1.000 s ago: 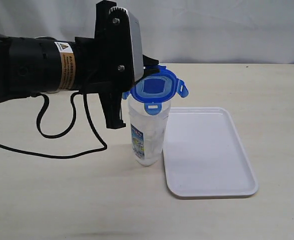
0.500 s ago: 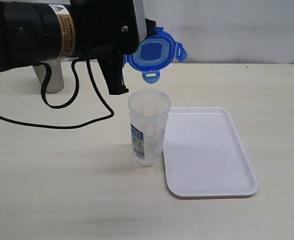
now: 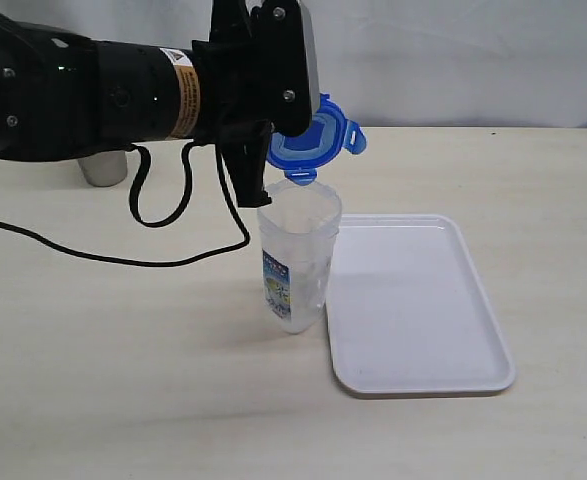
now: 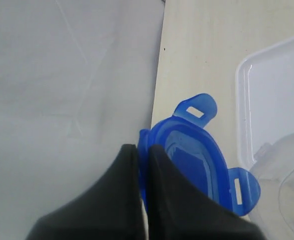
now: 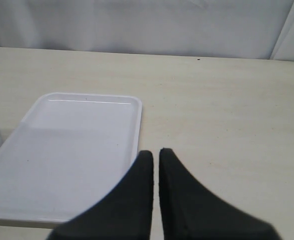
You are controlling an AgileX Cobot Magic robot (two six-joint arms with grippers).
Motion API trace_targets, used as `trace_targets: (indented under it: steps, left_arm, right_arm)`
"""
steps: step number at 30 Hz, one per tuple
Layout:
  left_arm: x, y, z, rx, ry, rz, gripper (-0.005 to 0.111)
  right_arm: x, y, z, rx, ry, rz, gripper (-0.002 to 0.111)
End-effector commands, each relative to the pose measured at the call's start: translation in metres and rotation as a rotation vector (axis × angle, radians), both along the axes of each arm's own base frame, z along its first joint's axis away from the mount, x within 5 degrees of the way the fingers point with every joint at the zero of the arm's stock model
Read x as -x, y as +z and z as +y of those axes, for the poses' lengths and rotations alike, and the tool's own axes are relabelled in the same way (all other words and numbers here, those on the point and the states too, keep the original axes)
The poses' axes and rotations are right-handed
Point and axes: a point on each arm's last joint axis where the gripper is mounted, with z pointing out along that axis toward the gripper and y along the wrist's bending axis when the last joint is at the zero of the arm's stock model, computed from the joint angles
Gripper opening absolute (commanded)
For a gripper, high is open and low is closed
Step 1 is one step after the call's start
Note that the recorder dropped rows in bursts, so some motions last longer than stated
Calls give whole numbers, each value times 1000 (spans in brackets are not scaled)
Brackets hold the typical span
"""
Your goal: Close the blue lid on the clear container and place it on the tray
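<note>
Our left fingers [image 4: 119,200] clamp the blue lid [image 4: 187,160] by its edge, tilted just above the clear container [image 3: 295,270]. We need it level and centred over that container before lowering.

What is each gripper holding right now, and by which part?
The left gripper pinches the blue lid by its rim, tilted just above the open clear container. The right gripper is shut and holds nothing.
</note>
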Motion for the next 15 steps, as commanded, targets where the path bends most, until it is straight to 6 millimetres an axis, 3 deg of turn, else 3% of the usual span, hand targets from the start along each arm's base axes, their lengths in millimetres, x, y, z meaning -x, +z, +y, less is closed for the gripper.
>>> trace_targets:
  steps: [1, 6, 10, 15]
  left_arm:
    - [-1, 3, -1, 14, 5, -1, 0]
    - [1, 7, -1, 20, -11, -13, 0]
    - [9, 29, 5, 60, -13, -57, 0]
    - [-13, 15, 23, 17, 58, -44, 0]
  right_arm:
    - [0, 0, 0, -2, -4, -13, 5]
    - [0, 0, 0, -2, -4, -13, 5]
    - [0, 0, 0, -2, -4, -13, 5]
    - [0, 0, 0, -2, -4, -13, 5]
